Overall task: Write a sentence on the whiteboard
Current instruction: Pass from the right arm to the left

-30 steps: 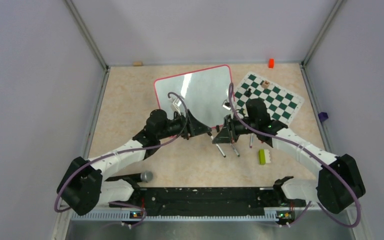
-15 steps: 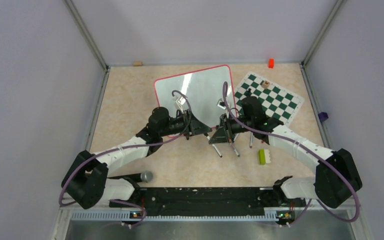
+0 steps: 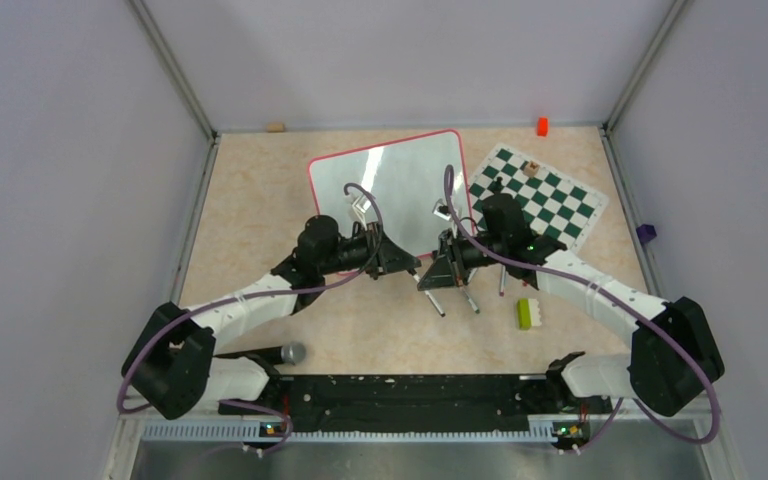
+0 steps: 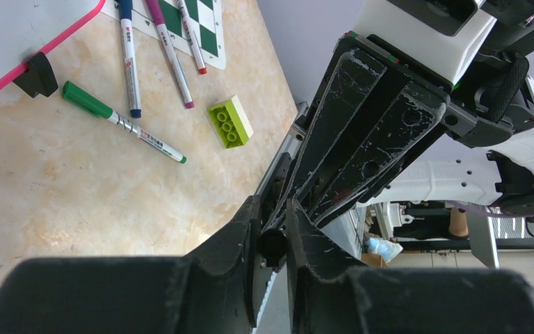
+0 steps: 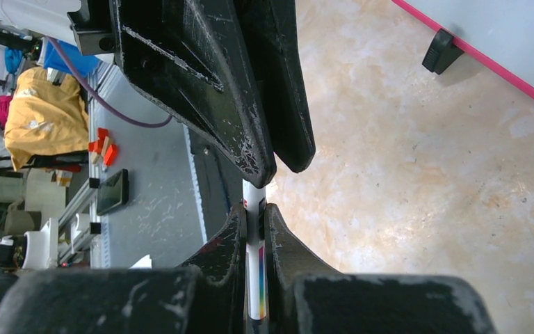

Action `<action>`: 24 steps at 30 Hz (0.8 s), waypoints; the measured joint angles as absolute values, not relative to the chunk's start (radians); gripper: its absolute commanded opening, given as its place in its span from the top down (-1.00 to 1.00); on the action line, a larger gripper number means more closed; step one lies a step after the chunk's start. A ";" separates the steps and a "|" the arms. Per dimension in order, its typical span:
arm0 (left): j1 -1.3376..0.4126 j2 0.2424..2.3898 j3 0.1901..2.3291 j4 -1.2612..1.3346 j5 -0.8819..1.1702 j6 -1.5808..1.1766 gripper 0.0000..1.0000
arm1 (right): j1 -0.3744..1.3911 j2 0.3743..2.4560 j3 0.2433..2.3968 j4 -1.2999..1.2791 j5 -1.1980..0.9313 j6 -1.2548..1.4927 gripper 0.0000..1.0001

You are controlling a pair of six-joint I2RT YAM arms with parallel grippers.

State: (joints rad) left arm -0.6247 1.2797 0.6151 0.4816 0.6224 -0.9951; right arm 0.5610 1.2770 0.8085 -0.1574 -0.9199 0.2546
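Observation:
The whiteboard (image 3: 390, 185), glossy white with a red-pink rim, lies at the table's back middle; its corner shows in the left wrist view (image 4: 14, 28) and the right wrist view (image 5: 500, 35). No sentence shows on it. My two grippers meet tip to tip just in front of the board. The right gripper (image 5: 254, 216) (image 3: 426, 281) is shut on a white marker (image 5: 255, 278) with a rainbow stripe. The left gripper (image 4: 272, 223) (image 3: 416, 267) has its jaws pressed on the marker's black cap end (image 4: 272, 247).
A green marker (image 4: 122, 122), a blue one (image 4: 128, 62), a magenta one (image 4: 170, 56) and a red one (image 4: 193, 42) lie beside a lime brick (image 3: 527, 313). The checkered chess mat (image 3: 545, 195) sits right of the board. A microphone (image 3: 285, 353) lies near the left base.
The left jaws have narrowed from wide open onto the black cap end. The left gripper drew slightly right and the right one slightly left, then both held still. The right gripper kept hold of the marker.

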 measured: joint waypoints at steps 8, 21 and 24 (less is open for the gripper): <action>-0.625 1.259 0.615 0.456 0.629 -0.981 0.42 | 0.562 1.277 0.819 -0.164 -0.921 0.258 1.00; -0.627 1.245 0.611 0.441 0.640 -0.968 1.00 | 0.562 1.277 0.821 -0.165 -0.921 0.257 0.60; -0.627 1.245 0.611 0.440 0.640 -0.967 1.00 | 0.562 1.276 0.821 -0.166 -0.912 0.262 0.05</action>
